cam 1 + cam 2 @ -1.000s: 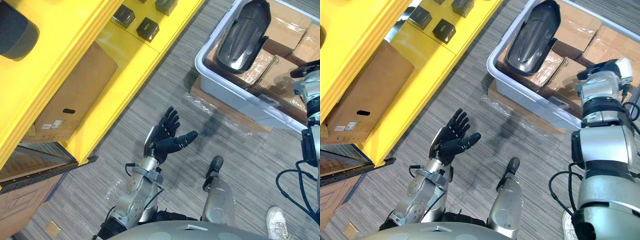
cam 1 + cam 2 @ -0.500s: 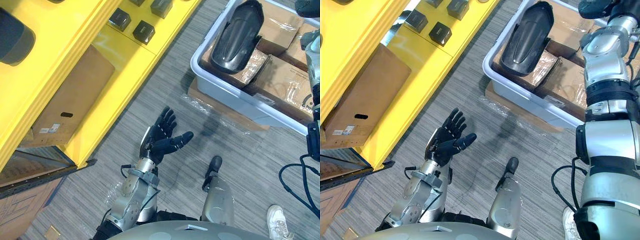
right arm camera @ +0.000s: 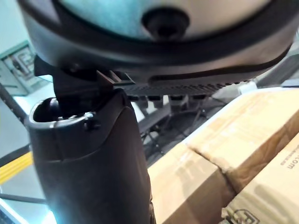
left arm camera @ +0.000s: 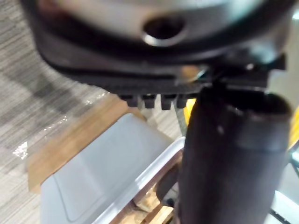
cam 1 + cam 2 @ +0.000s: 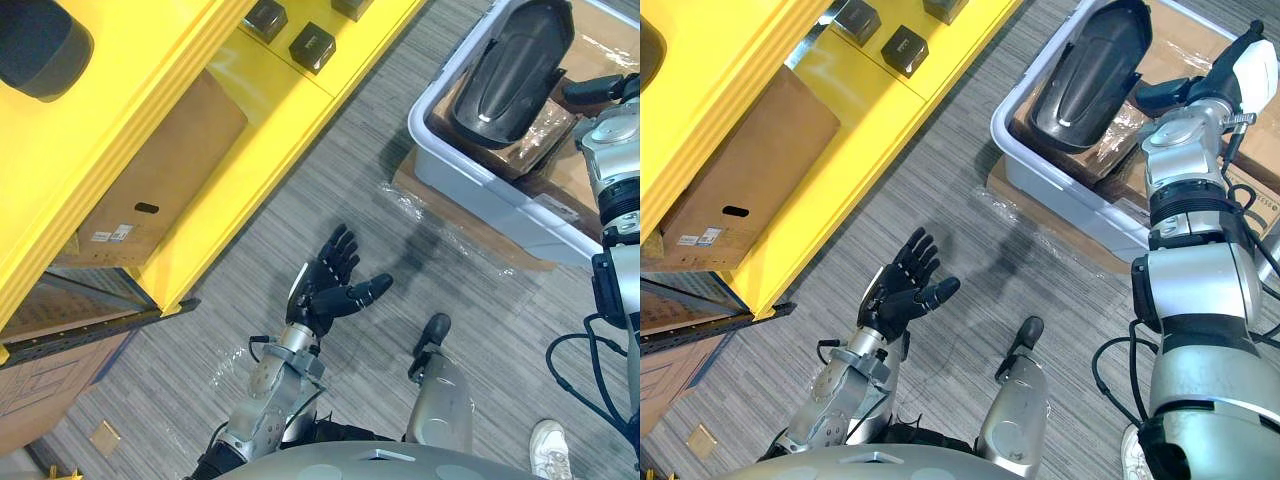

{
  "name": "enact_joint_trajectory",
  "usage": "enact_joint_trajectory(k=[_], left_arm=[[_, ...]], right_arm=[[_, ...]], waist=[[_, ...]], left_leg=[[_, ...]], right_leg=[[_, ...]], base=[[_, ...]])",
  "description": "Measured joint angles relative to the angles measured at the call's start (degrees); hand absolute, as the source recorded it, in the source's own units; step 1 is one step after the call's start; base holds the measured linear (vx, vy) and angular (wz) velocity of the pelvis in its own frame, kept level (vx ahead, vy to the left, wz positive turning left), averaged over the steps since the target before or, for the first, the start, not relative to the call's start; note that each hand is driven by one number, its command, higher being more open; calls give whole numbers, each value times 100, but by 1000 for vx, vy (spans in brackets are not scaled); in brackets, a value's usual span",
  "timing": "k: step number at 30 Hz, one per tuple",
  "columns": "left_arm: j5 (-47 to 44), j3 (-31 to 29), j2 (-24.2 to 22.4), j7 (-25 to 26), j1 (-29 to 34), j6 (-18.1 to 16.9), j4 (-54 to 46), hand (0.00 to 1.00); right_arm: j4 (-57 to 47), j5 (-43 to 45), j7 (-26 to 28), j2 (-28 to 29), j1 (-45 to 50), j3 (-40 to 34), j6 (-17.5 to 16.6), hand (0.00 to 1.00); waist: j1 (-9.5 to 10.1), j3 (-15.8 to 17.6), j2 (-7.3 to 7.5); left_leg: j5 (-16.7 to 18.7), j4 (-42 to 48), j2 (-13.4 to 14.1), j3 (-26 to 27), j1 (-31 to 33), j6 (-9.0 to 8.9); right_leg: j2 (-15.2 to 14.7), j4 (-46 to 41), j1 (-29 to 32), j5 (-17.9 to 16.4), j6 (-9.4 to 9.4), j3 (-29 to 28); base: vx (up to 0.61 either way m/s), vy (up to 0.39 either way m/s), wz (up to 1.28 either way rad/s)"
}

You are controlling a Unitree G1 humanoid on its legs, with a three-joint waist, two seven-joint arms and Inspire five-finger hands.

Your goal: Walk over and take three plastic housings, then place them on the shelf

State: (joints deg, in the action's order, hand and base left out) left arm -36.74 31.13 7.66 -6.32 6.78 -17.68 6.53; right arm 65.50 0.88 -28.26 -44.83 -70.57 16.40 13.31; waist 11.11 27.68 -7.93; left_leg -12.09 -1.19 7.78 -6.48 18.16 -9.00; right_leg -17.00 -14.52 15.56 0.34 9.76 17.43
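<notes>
A black curved plastic housing (image 5: 510,68) lies on cardboard boxes in a grey bin (image 5: 480,190) at the upper right. Another dark housing (image 5: 38,45) rests on the yellow shelf (image 5: 150,90) at the upper left. My right hand (image 5: 1210,88) hovers over the bin's boxes, just right of the housing and apart from it, fingers straight and empty; its thumb (image 3: 93,154) fills the right wrist view. My left hand (image 5: 335,285) is held out open over the carpet, palm facing inward, holding nothing.
Small black boxes (image 5: 312,47) sit on the shelf's yellow board. A large cardboard box (image 5: 150,190) stands on the lower shelf level. Taped cardboard boxes (image 5: 1200,40) fill the bin, which stands on flat cardboard (image 5: 470,225). A person's white shoe (image 5: 550,445) is at the lower right.
The view has shifted. My right hand rose toward the bin's far side, then came back beside the housing with straighter fingers. The left hand stays open.
</notes>
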Motion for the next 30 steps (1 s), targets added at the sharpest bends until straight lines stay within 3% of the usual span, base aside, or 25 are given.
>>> enact_joint_trajectory(k=[9, 14, 15, 20, 24, 30], left_arm=[[-87, -7, -91, 99, -86, -4, 31, 100], [-87, -9, -105, 136, -237, -3, 34, 100], [-88, -9, -105, 150, -237, -3, 34, 100], [-86, 2, -116, 241, -237, -1, 44, 100], [-87, -6, -109, 333, -236, 2, 228, 100], [-90, -18, -99, 441, -229, 1, 266, 100]], right_arm=[[128, 10, 316, 0, 25, 211, 279, 100], [181, 28, 693, 4, 124, 210, 628, 100], [180, 65, 734, 4, 130, 210, 629, 0], [155, 156, 1047, 44, 149, 246, 768, 0], [121, -214, 1163, -198, 105, 287, 1092, 0], [187, -582, 1394, -297, 38, 271, 1273, 0]], waist=[[166, 4, -68], [278, 1, -101], [279, 1, -101], [290, -3, -108], [306, -4, -109], [296, -11, -114]], left_leg=[[-35, 18, -17, -126, 230, -3], [-45, 77, -25, -161, 364, -5], [-45, 81, -26, -161, 364, -5], [-32, 102, -13, -179, 443, -6], [-65, 106, -13, -219, 541, -9], [-46, 199, -8, -224, 539, -14]], right_leg=[[-17, -43, 148, -18, -6, 111], [-16, -44, 223, -17, -8, 141], [-16, -44, 220, -17, -8, 141], [-3, -24, 267, -30, -30, 190], [2, -20, 328, -21, -25, 222], [15, -23, 289, -17, -26, 224]], base=[[-13, -45, 6], [-16, -43, 4], [-26, -53, 0], [-37, -44, 1], [-34, -42, 5], [7, -51, 0]])
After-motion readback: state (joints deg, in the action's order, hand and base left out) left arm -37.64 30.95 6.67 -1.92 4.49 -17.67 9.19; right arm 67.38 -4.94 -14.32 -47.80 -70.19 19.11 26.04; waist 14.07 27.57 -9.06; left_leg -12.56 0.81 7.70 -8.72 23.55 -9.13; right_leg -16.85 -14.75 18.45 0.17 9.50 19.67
